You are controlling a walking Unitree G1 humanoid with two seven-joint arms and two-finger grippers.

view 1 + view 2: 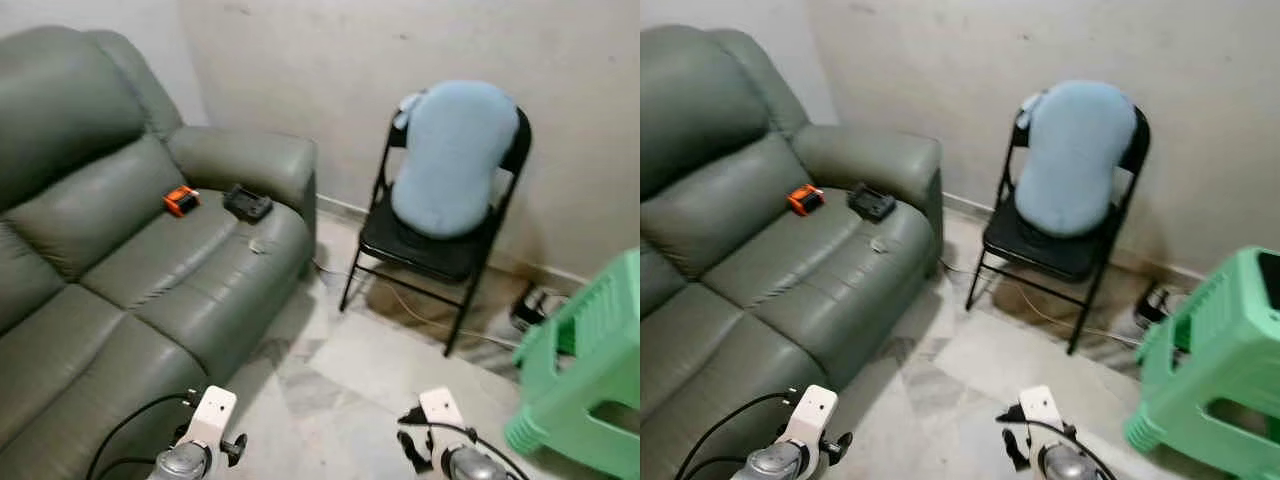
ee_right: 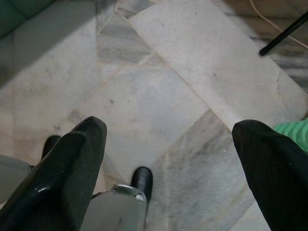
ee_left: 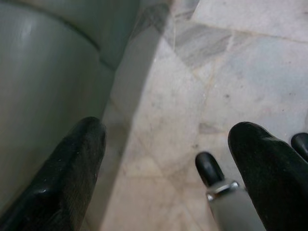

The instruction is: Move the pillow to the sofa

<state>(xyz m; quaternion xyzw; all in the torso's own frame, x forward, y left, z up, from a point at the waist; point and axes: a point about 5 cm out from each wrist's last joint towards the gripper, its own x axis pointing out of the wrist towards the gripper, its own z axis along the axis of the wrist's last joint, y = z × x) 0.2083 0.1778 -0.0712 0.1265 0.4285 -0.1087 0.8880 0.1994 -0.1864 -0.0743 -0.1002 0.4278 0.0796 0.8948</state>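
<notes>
— Pillow: where do we find it?

— We see it far right of centre, pale blue, standing upright on the seat of the black chair and leaning against the chair's back. The chair stands by the far wall.

— And the sofa?

— We place it along the left, grey-green, well apart from the pillow. On its far seat cushion lie an orange gadget and, just right of it, a black gadget, the two apart.

— What else do we note?

— A green stool stands at the near right, and a thin cable runs across the tiled floor under the chair.

— How do the grippers stand?

— Both hang low at the near edge. The left gripper has its jaws released, spread over bare floor, the sofa's base just beside one finger. The right gripper is likewise released, fingers wide apart over the tiles, grasping nothing.
</notes>
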